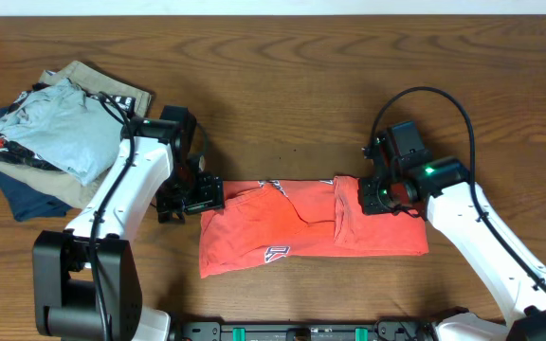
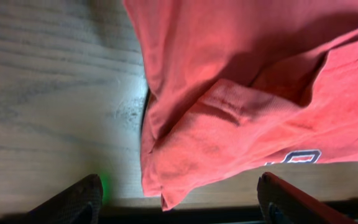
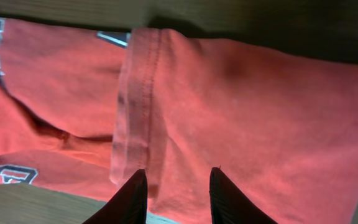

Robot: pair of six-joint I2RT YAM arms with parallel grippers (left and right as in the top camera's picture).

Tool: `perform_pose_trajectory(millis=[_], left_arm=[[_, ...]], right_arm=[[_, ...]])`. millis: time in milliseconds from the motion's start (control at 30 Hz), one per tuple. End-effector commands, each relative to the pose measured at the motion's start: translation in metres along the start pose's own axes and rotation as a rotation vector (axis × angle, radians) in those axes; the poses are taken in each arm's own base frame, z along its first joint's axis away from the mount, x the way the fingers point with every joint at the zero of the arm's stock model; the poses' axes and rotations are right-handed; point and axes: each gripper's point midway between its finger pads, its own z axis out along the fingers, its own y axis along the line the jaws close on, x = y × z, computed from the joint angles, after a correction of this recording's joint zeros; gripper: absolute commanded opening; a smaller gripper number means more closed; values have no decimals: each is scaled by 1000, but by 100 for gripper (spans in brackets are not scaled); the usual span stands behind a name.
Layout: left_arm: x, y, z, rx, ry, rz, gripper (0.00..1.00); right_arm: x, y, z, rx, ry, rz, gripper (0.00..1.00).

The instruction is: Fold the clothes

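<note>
The clothes are one coral-red T-shirt (image 1: 311, 227), lying flat as a long folded band across the middle of the table, with a small logo patch (image 1: 277, 253) near its front edge. My left gripper (image 1: 200, 197) sits at the band's left end. In the left wrist view that gripper (image 2: 182, 200) is open wide, and a loose corner of the shirt (image 2: 229, 118) lies between the fingers without touching them. My right gripper (image 1: 377, 195) hovers over the right part of the band, close to a folded sleeve hem (image 3: 138, 106). Its jaws (image 3: 176, 186) stand apart above flat shirt cloth (image 3: 260, 124), gripping nothing.
A pile of folded garments lies at the back left: a light blue shirt (image 1: 55, 133) on top, tan cloth (image 1: 112, 87) and navy cloth (image 1: 27, 194) under it. Brown wooden table (image 1: 282, 95) surrounds the shirt. A black rail (image 1: 301, 332) runs along the front edge.
</note>
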Motion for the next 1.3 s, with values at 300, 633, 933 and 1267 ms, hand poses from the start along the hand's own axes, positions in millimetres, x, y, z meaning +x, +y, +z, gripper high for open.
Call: perform_pose_trajectory(millis=[300, 633, 933, 1267], left_arm=[[11, 2, 40, 48, 36, -2, 82], [10, -8, 77, 173, -1, -35, 80], [9, -14, 88, 230, -24, -31, 37], [-24, 39, 44, -39, -114, -127, 6]], right_arm=[[0, -8, -1, 42, 2, 50, 32], [6, -9, -2, 50, 28, 53, 31], [12, -13, -2, 66, 51, 57, 27], [23, -65, -12, 286, 81, 136, 25]])
